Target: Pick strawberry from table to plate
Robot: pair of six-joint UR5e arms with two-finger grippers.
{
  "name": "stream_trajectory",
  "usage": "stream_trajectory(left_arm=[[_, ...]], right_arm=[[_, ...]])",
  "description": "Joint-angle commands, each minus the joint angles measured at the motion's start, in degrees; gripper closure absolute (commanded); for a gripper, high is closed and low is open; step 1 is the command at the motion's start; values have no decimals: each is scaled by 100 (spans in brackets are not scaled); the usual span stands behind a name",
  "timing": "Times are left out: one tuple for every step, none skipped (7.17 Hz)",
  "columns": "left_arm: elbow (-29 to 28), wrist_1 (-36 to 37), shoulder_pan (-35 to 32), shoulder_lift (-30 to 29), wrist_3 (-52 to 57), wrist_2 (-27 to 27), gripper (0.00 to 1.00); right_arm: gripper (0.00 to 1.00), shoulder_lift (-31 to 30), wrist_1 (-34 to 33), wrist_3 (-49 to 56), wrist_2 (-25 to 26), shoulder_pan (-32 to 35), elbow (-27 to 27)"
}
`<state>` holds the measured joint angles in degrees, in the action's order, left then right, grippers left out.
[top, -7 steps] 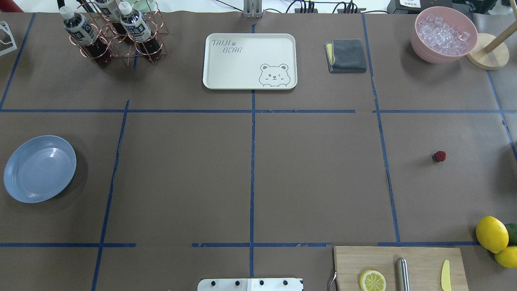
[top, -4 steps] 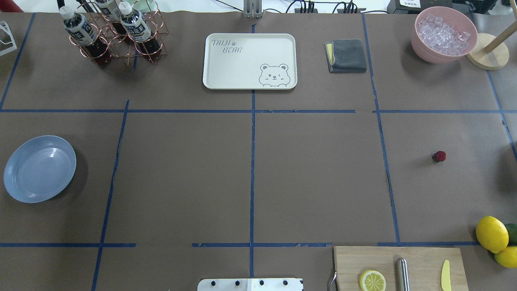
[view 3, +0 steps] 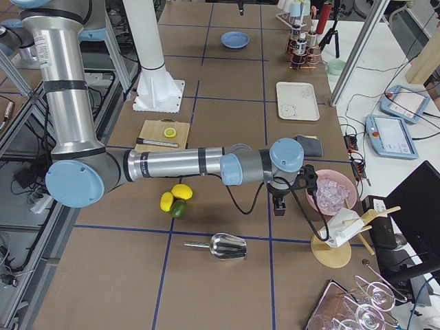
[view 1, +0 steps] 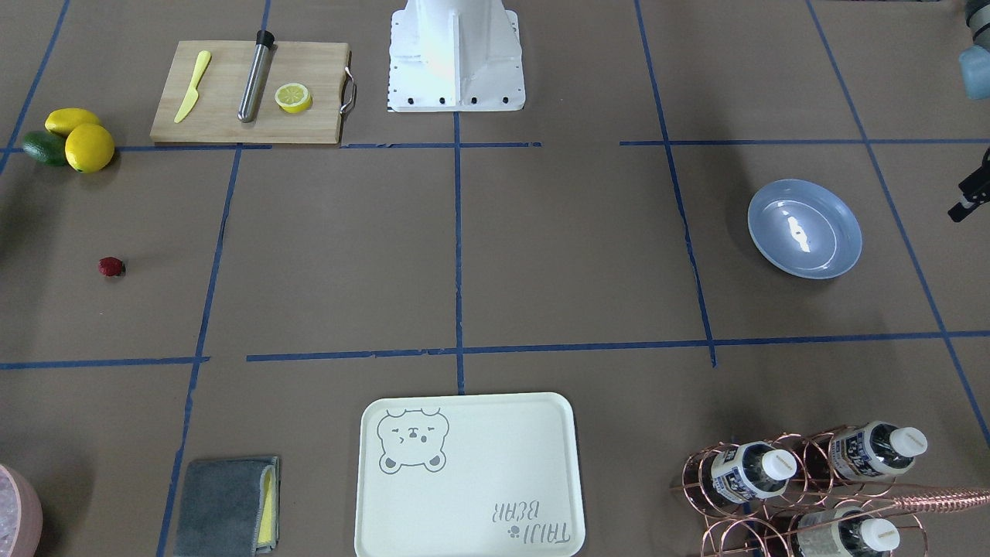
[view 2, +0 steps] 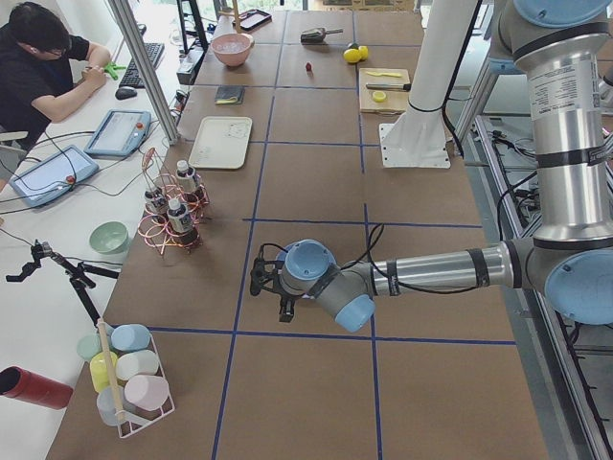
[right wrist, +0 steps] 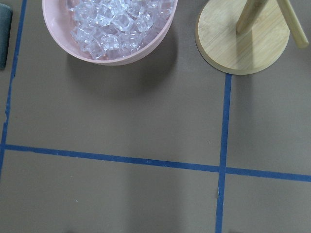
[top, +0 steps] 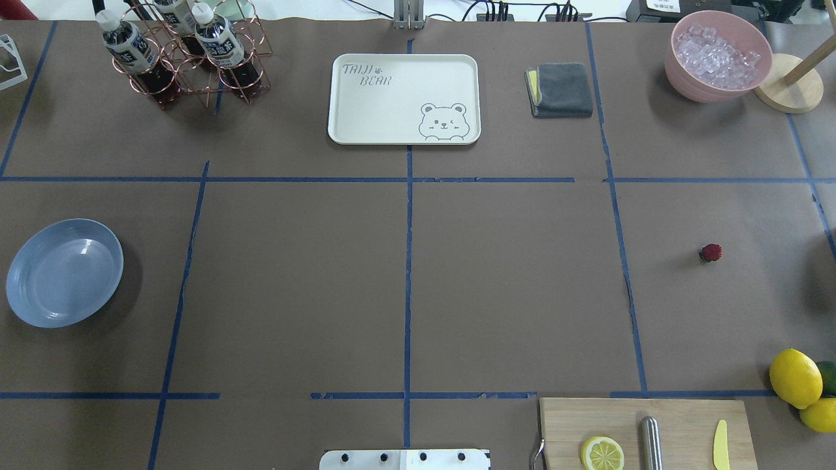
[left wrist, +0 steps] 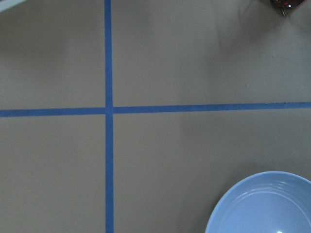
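The strawberry [top: 710, 252] sits alone on the counter [top: 509, 287], almost straight toward the robot from the pink ice bowl [top: 686, 85]. The right claw [view 3: 278, 205] hangs above the counter close beside this same bowl, so it is by far the nearer one. I judge that it must travel from the bowl toward the robot and then go down on the berry. The berry is too small to tell its long axis. The plate [top: 64, 273] lies well apart from the bowl, at the opposite end of the counter, and the left claw [view 2: 283, 305] hangs near it. For both claws the fingers are apart, though no wrist view shows them.
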<state>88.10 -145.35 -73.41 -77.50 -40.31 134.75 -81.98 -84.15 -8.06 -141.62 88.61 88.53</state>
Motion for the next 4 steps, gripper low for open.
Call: stream_trajectory(left_arm=[[-83, -843, 798, 130, -1237, -683, 4], [-92, -915, 1046, 130, -1512, -878, 6], [-92, -1038, 1344, 130, -1828, -1159, 7], [-126, -1091, 1626, 139, -2040, -1431, 8]], right_arm=[[0, -20, 276, -389, 3, -142, -3], [0, -20, 277, -424, -6, -168, -3], [0, -20, 277, -425, -6, -169, -3], [0, -20, 277, -433, -6, -177, -3]])
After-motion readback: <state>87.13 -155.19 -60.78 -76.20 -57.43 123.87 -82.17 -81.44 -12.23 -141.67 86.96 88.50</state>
